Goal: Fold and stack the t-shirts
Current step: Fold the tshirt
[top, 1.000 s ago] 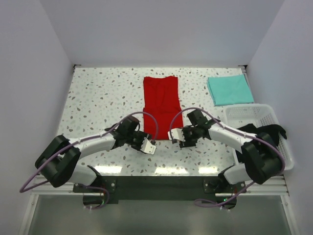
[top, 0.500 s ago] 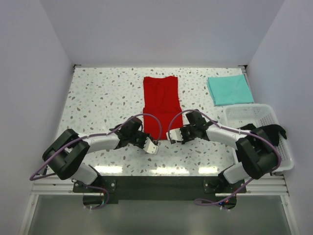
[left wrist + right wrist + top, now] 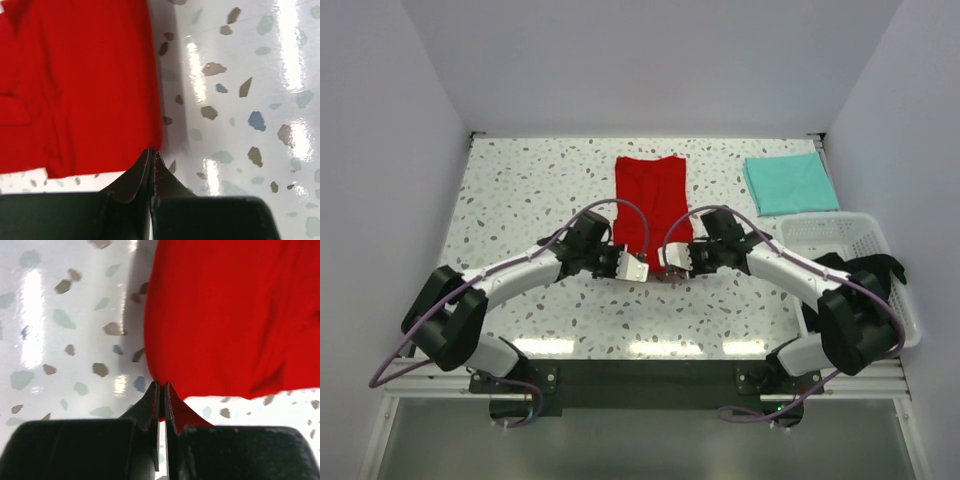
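Observation:
The red t-shirt point(image 3: 650, 200) lies in a long folded strip at the table's middle. My left gripper point(image 3: 638, 268) is shut on its near left corner, and my right gripper point(image 3: 670, 264) is shut on its near right corner. The near hem is raised off the table. In the left wrist view the shut jaws point(image 3: 152, 152) pinch the corner of the red cloth point(image 3: 75, 85). In the right wrist view the shut jaws point(image 3: 162, 386) pinch the other corner of the red cloth point(image 3: 235, 315). The mint-teal t-shirt point(image 3: 790, 183) lies folded at the far right. The black t-shirt point(image 3: 865, 272) hangs in the basket.
A white lattice basket point(image 3: 825, 232) stands at the right edge of the speckled table, beside my right arm. Walls close in the table on the left, back and right. Purple cables loop over both arms.
Both grippers have moved in to the red shirt's near hem, shut on its two corners, and carried the hem up and a little away from me.

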Action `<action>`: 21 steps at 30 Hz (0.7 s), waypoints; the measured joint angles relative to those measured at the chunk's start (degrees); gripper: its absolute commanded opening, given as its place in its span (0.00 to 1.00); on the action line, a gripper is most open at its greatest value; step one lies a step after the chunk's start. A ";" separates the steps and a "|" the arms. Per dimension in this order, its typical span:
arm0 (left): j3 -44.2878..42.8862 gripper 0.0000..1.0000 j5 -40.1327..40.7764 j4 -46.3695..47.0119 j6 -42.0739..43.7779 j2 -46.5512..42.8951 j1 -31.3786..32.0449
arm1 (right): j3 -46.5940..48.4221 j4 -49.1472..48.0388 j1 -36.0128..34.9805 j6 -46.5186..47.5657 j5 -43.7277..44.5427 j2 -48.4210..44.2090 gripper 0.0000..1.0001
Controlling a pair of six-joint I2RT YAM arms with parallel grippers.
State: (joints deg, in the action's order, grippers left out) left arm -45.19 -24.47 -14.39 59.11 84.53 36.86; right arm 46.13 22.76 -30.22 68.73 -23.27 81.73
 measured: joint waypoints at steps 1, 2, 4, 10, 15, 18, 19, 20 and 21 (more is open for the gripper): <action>-0.68 0.00 -0.15 -0.59 -0.24 -0.70 -0.42 | 1.18 0.48 0.17 -0.76 -0.02 0.00 0.00; -1.40 0.00 -0.22 -1.36 -0.68 -1.66 -0.94 | 2.62 0.92 0.46 -1.66 -0.17 0.00 0.00; -2.49 0.00 -0.35 -2.78 -1.42 -3.45 -1.51 | 5.16 2.12 1.18 -3.21 -0.31 0.00 0.00; -4.42 0.00 -1.81 -8.20 -1.75 -6.80 -1.09 | 8.59 6.93 2.32 -4.74 -1.33 -1.51 0.00; -4.85 0.00 -3.96 -14.19 -4.17 -9.77 1.11 | 8.35 14.73 1.22 -4.68 -3.61 -8.22 0.00; -6.25 0.00 -6.95 -19.19 -6.21 -11.63 2.19 | 7.43 20.68 -1.27 -4.63 -4.22 -14.93 0.00; -7.17 0.00 -8.41 -21.49 -6.95 -12.26 2.40 | 7.37 22.93 -2.19 -4.76 -4.63 -17.22 0.00; -8.11 0.00 -9.86 -23.85 -7.61 -12.94 2.54 | 7.39 25.07 -3.04 -4.96 -5.18 -19.34 0.00; -9.09 0.00 -11.43 -26.14 -8.17 -13.60 2.54 | 7.48 26.80 -3.58 -5.18 -5.88 -20.79 0.00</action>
State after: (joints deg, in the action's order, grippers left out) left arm -54.28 -35.90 -40.53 50.94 70.94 39.40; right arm 53.60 49.56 -33.80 63.55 -29.15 60.95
